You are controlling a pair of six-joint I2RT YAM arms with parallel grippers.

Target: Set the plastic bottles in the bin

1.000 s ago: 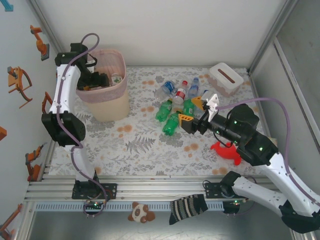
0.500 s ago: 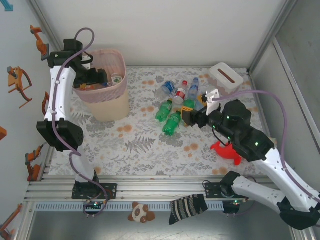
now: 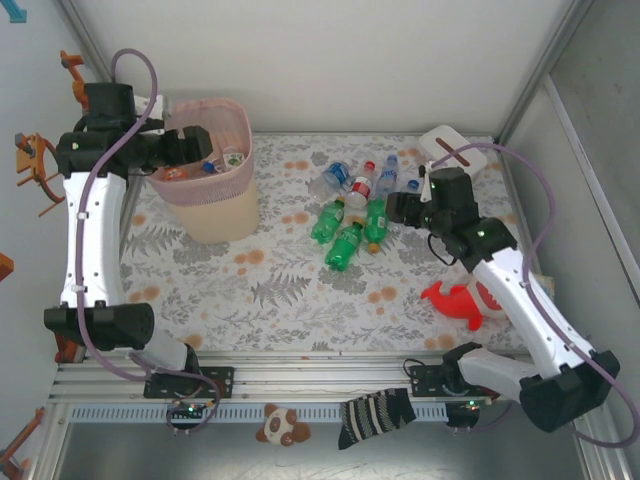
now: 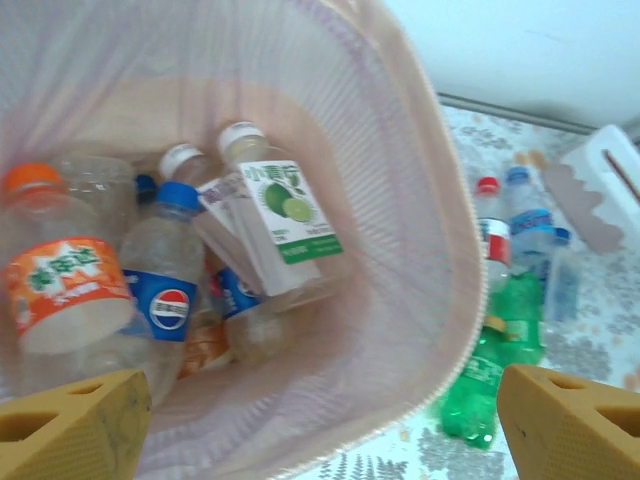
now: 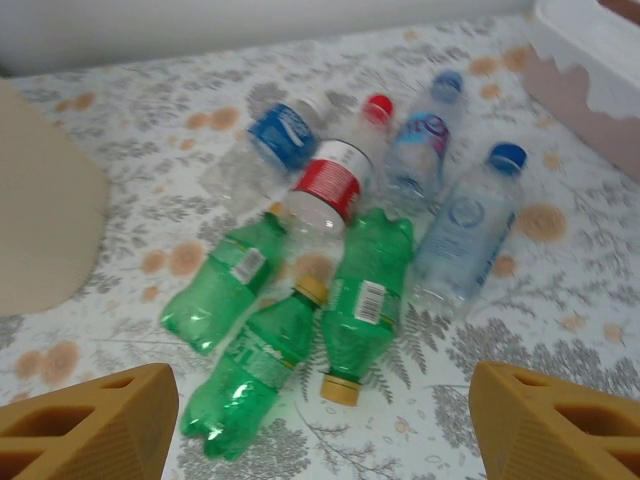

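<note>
The bin [image 3: 215,205], cream with a pink liner, stands at the far left and holds several plastic bottles [image 4: 165,300]. My left gripper [image 3: 193,148] hangs above the bin's mouth. It is open [image 4: 320,430], with nothing between its yellow fingertips [image 4: 75,425]. More plastic bottles [image 3: 358,205] lie in a pile mid-table: three green ones [image 5: 365,295], a red-labelled one [image 5: 325,190] and clear ones with blue caps [image 5: 465,235]. My right gripper [image 3: 398,207] hovers just right of the pile. It is open [image 5: 320,425] and holds nothing, and the green bottles lie on the table below and ahead of it.
A white tissue box [image 3: 452,155] sits at the back right, behind the pile. A red toy figure [image 3: 455,300] lies near the right arm. The bin's side [image 5: 40,220] stands left of the pile. Walls enclose the table on three sides.
The left arm has risen over the bin. The right arm has come down and pulled its gripper back and to the right, away from the green bottles.
</note>
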